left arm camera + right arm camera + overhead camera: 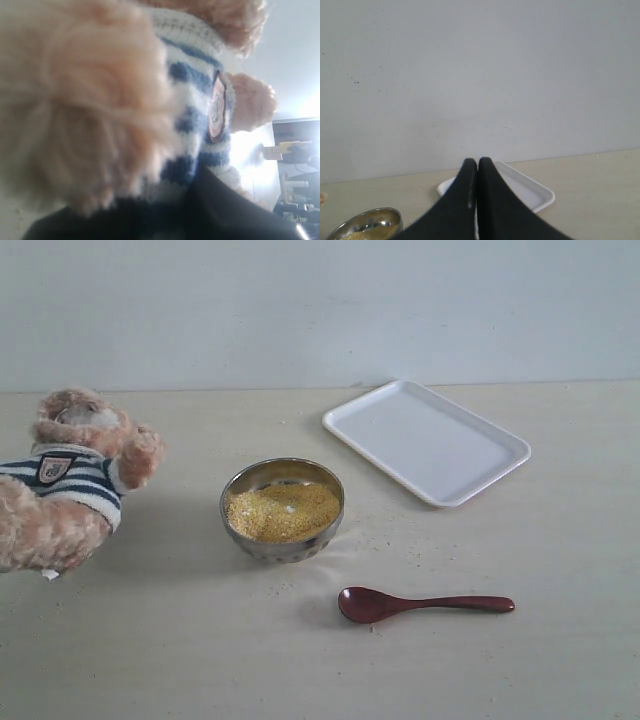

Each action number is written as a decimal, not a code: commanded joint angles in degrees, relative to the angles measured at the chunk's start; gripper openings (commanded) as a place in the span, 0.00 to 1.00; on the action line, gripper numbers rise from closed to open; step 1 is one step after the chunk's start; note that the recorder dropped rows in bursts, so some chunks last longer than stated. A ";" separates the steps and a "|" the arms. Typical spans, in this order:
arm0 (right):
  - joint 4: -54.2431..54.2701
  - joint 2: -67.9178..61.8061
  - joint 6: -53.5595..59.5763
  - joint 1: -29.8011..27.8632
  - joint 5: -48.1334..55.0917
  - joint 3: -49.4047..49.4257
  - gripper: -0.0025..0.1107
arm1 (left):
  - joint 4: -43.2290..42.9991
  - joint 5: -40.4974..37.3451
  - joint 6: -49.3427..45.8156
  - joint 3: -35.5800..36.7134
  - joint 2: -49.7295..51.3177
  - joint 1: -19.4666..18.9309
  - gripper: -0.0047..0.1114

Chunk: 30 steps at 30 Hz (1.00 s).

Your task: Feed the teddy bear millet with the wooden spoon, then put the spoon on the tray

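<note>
The teddy bear (70,485) leans at the far left of the table, head tipped back, striped shirt and badge showing. In the left wrist view its fur and shirt (100,100) press against the dark fingers (235,215) of my left gripper (165,210), which is shut on its body. Millet (283,510) fills a steel bowl (245,485) at mid-table. The wooden spoon (420,604) lies flat in front of the bowl, its bowl end pointing left. The white tray (430,440) sits empty at the back right. My right gripper (478,161) is shut on nothing, hovering with the tray (530,192) beyond it.
A few millet specks lie scattered on the table around the steel bowl. A plain pale wall stands behind the table. The right wrist view catches the bowl's rim (367,222) and some millet (370,232) at its lower corner.
</note>
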<state>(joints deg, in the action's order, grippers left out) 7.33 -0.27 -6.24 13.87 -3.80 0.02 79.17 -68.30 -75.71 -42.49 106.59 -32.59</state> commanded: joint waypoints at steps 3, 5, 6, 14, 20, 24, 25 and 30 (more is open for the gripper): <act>-0.16 0.27 0.35 -0.17 -0.65 -0.02 0.02 | -4.36 -1.67 -0.21 6.99 -9.42 -0.31 0.10; -0.16 0.27 0.35 -0.17 -0.65 -0.02 0.02 | -5.89 -1.67 -0.21 9.57 -12.18 -0.31 0.10; -0.16 0.27 0.35 -0.17 -0.65 -0.02 0.02 | -6.33 -1.67 -0.21 10.54 -13.40 -0.31 0.10; -0.16 0.27 0.35 -0.17 -0.65 -0.02 0.02 | -7.13 -1.67 -0.41 14.84 -19.28 -0.31 0.10; -0.16 0.27 0.47 -0.17 -0.63 -0.02 0.02 | -10.46 -1.67 -0.41 14.84 -19.46 -0.31 0.10; -0.16 0.27 0.47 -0.17 -0.63 -0.02 0.02 | -10.53 -1.67 -0.41 14.84 -19.46 -0.31 0.10; -0.16 0.27 0.47 -0.17 -0.63 -0.02 0.02 | -10.68 -1.67 -0.41 14.84 -19.46 -0.31 0.10; -0.16 0.27 0.31 -0.17 -0.63 -0.02 0.02 | -10.68 -1.67 -0.41 14.84 -19.46 -0.31 0.10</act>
<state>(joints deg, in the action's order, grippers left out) 7.33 -0.27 -6.24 13.87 -3.80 0.02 68.32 -68.56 -75.71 -27.90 87.67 -32.59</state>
